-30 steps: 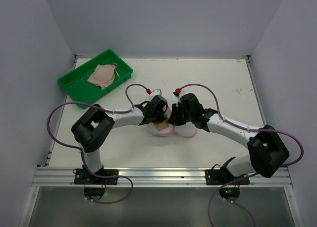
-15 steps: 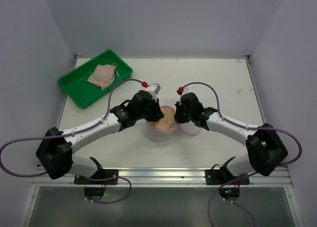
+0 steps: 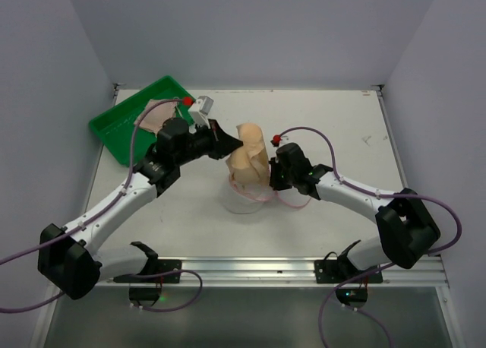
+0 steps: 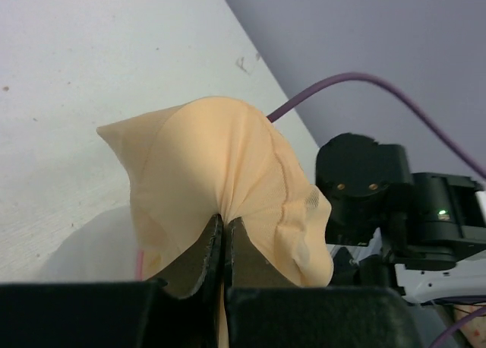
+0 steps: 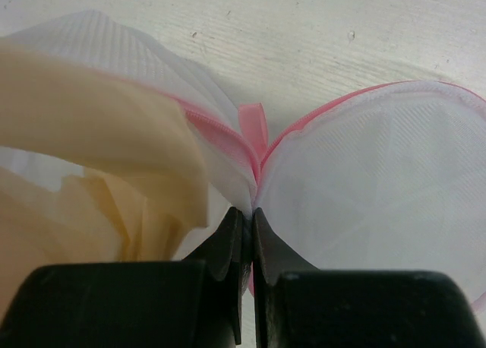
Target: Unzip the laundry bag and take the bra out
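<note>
The white mesh laundry bag (image 3: 244,202) with pink zipper trim lies open at mid-table; it fills the right wrist view (image 5: 364,181). A pale peach bra (image 3: 250,159) hangs half out of it, lifted above the pouch. My left gripper (image 3: 230,146) is shut on the bra's fabric (image 4: 220,173), holding it up. My right gripper (image 3: 272,182) is shut on the bag's pink-trimmed rim (image 5: 252,147) where the two halves meet, holding the pouch down on the table.
A green tray (image 3: 121,128) stands at the back left with another pink bra (image 3: 152,114) in it, partly hidden by my left arm. White walls close the table on three sides.
My left arm has risen and swung back-left, pulling the bra up out of the bag. The right gripper has stayed on the bag's rim.
</note>
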